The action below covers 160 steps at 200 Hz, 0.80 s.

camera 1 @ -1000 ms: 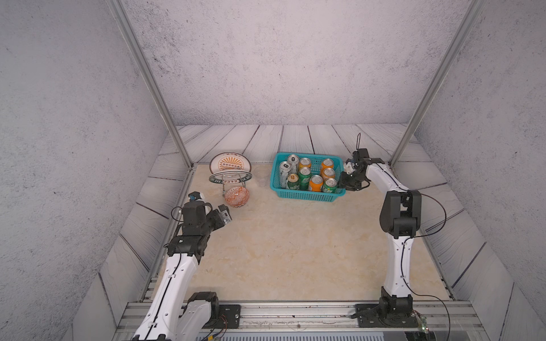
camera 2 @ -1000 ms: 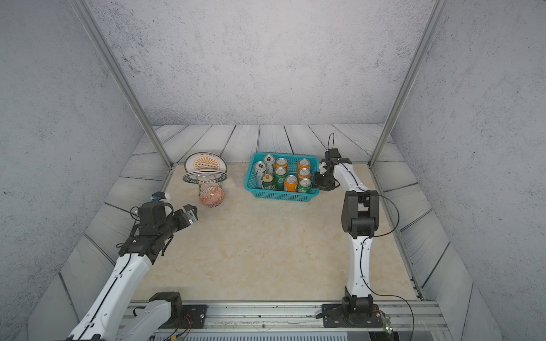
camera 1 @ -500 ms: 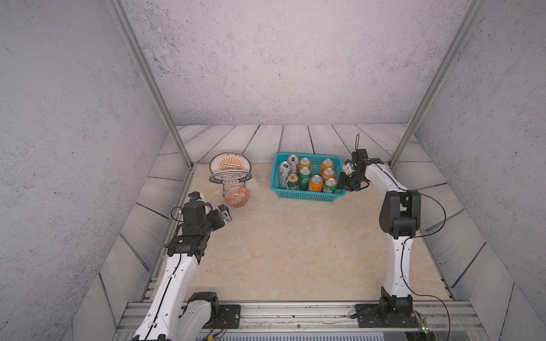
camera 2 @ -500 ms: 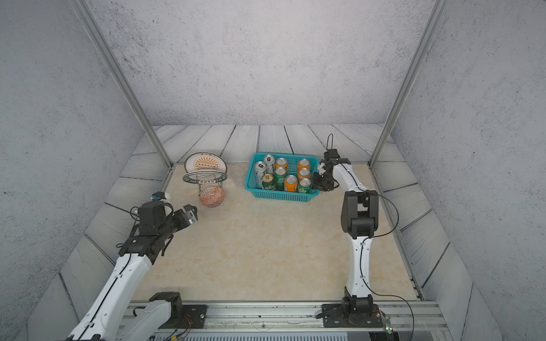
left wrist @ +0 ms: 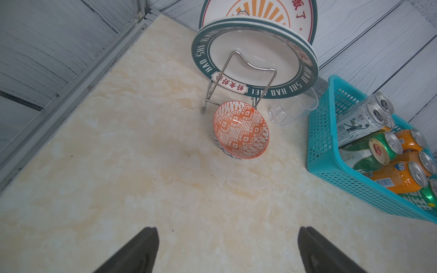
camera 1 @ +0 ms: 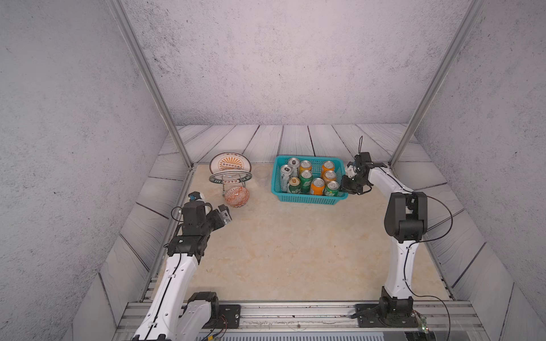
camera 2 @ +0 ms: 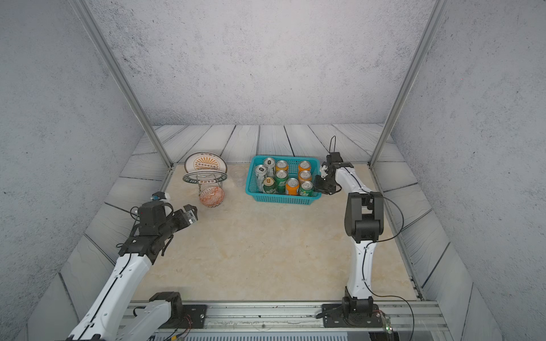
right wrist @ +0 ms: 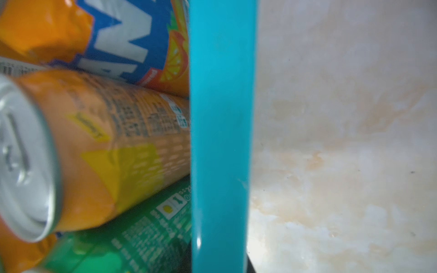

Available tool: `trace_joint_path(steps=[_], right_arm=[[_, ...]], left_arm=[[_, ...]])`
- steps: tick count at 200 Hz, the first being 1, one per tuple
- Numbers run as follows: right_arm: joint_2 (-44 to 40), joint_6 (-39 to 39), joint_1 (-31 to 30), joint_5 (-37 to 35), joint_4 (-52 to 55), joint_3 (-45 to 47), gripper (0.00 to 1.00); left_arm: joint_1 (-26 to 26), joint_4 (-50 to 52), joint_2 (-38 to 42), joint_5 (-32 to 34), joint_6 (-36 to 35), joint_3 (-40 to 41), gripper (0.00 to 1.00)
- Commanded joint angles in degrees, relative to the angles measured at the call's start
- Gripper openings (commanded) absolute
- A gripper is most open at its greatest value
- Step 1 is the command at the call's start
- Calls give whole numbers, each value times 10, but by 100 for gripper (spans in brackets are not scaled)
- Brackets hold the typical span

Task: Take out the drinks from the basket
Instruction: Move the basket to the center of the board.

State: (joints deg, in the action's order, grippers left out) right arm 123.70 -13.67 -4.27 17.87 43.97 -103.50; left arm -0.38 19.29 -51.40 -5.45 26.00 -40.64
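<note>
- I am pinching my right claw (camera 1: 346, 185) together on the right-hand rim of the teal basket (camera 1: 307, 201); in the right wrist view, that rim is running straight through the middle.
- The drinks (camera 1: 305, 177) are all sitting upright inside the basket, nine cans packed together.
- An orange can (right wrist: 94, 153) and a green can (right wrist: 132, 236) are standing just inside the rim I am gripping.
- I am holding my left claw (left wrist: 227, 250) spread wide and empty above the table (camera 1: 280, 251), near the orange bowl (camera 1: 237, 197) and well apart from the basket.
</note>
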Motion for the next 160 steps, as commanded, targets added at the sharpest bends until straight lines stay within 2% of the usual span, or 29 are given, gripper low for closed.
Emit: trace_joint_path(steps=[1,94,160], right_arm=[[-54,86,-2,-8,60,44,13],[-187,46,-11,40,-24,237,13],[-266,15,-64,40,-60,334,13]], left_arm=[[5,0,6,-4,-2,-2,99],[5,-1,8,-6,-2,0,99],[5,-4,7,-8,-1,1,99]])
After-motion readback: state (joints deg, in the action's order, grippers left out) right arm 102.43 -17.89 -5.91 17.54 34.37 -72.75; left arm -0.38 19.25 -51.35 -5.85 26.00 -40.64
